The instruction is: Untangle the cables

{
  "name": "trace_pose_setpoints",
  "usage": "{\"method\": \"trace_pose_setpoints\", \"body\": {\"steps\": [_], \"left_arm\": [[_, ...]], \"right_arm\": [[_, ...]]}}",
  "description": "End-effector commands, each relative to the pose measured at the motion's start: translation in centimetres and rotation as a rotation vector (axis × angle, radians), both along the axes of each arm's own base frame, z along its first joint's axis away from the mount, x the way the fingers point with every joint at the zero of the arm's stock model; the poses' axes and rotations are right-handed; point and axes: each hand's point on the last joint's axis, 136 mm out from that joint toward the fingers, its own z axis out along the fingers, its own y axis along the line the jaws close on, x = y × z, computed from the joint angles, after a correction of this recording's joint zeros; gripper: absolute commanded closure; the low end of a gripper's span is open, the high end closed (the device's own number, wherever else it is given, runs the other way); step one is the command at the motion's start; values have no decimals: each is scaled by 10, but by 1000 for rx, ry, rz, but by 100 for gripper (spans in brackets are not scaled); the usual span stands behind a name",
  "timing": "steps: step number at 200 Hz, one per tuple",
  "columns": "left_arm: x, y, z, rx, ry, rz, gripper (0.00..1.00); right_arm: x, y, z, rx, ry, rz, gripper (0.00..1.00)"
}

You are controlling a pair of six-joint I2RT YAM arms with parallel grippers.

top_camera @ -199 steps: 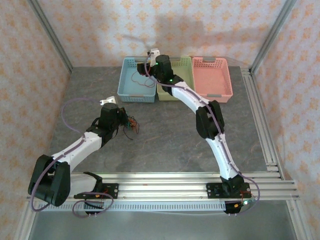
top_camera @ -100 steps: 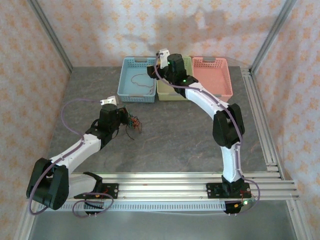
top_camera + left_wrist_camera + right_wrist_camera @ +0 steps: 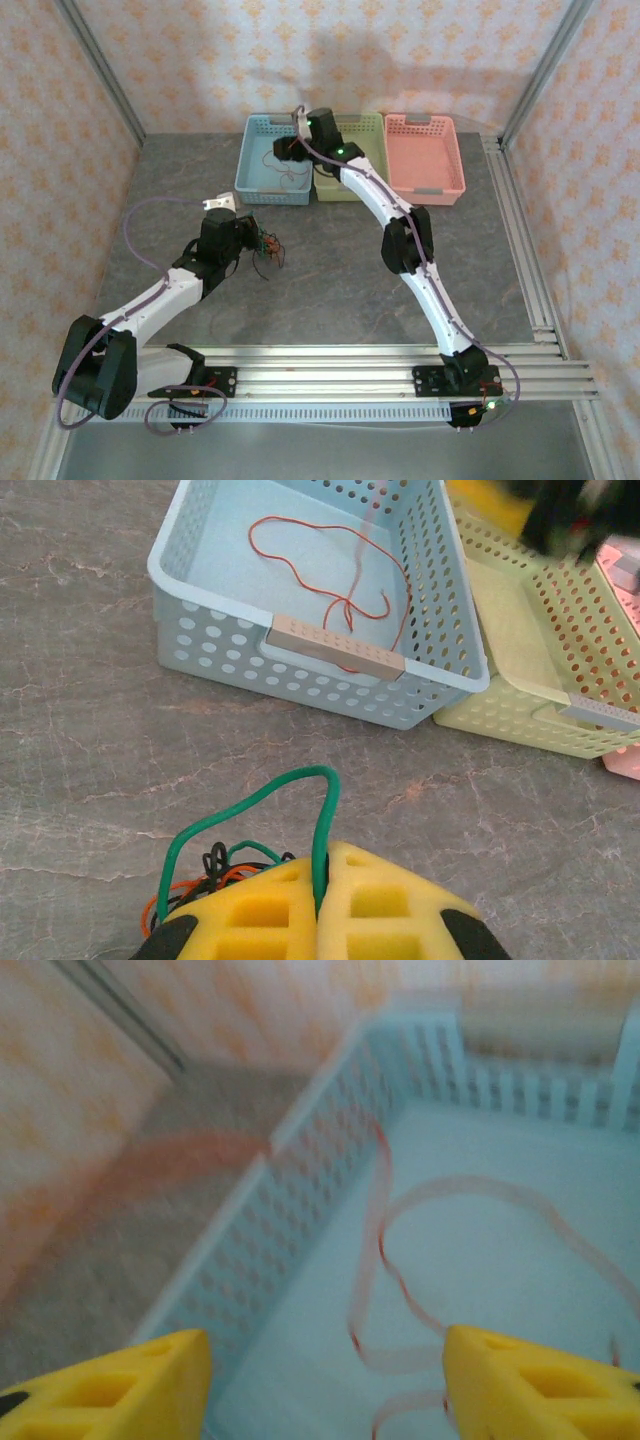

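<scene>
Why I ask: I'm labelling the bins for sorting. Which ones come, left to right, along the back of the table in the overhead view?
blue basket → green basket → pink basket

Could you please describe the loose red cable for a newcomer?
Three baskets line the table's far edge; find the blue basket, leftmost. The red cable lies mostly inside it in loose, crossing bends, apart from the tangled clump at the left gripper.
</scene>
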Motion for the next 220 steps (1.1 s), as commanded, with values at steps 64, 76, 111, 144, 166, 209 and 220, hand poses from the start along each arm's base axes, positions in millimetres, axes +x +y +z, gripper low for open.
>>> {"method": "trace_pose_setpoints", "body": {"steps": [64, 76, 111, 144, 166, 209, 220], "left_arm": [[4, 0, 8, 12, -34, 3, 100], [4, 0, 8, 13, -33, 3, 100], [4, 0, 9, 13, -35, 4, 100], [3, -1, 9, 12, -38, 0, 100], [2, -7, 13, -2, -61, -35, 100], [-3, -40, 34, -62, -141, -223, 100], [-1, -54, 41, -73, -146, -301, 100]], "right_arm": [[-16, -46, 50, -899, -556, -17, 12], [-12, -61, 53, -1021, -603, -69, 12], [-18, -71, 55, -1031, -599, -23, 18], [-40, -65, 79, -758, -515, -19, 21], [-74, -59, 96, -614, -489, 62, 21], [-146, -88, 100, -340, -468, 150, 32], [-167, -95, 92, -227, -448, 191, 35]]}}
